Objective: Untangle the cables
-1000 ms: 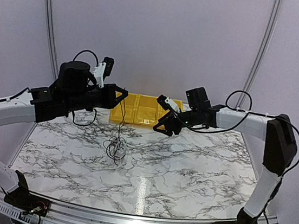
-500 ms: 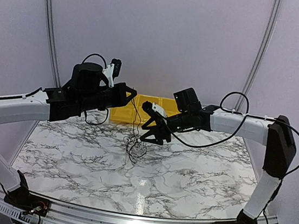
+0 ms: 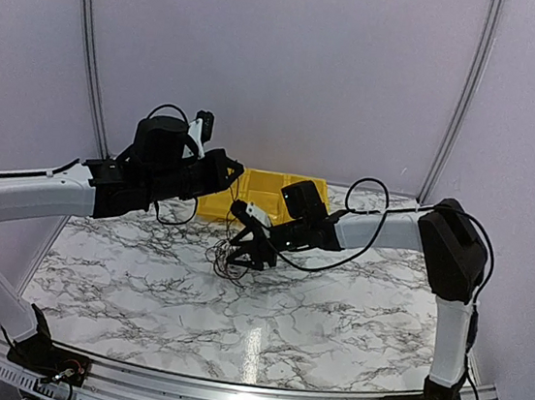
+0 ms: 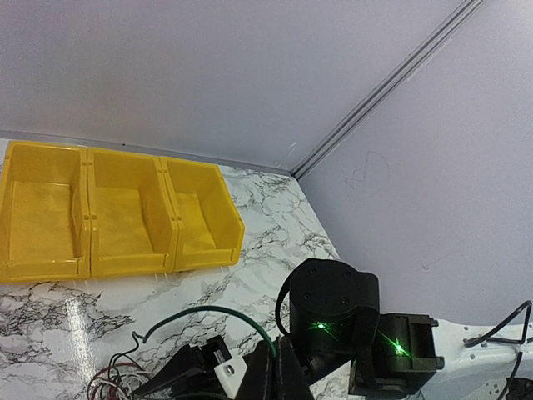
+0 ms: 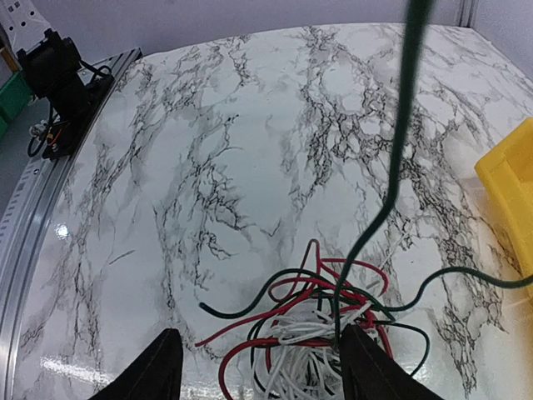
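Note:
The cables (image 5: 321,329) are a small tangle of red, white and dark green wires on the marble top; they also show in the top view (image 3: 228,260). My left gripper (image 3: 237,170) is raised above them, shut on one dark green wire (image 4: 208,312) that runs up out of the tangle (image 5: 405,92). In the left wrist view its closed fingers (image 4: 281,358) pinch that wire. My right gripper (image 3: 243,252) is low over the tangle and open. Its fingers (image 5: 162,363) stand on either side of the wires, around (image 5: 271,367), without closing on them.
A yellow bin with three compartments (image 3: 266,198) stands at the back of the table; it also shows in the left wrist view (image 4: 125,218), and its corner in the right wrist view (image 5: 510,171). The table's metal front rail (image 5: 50,192) is in view.
My right gripper has moved left and down until its open fingers straddle the tangle. My left gripper shifted right with the wire, and the tangle was dragged right.

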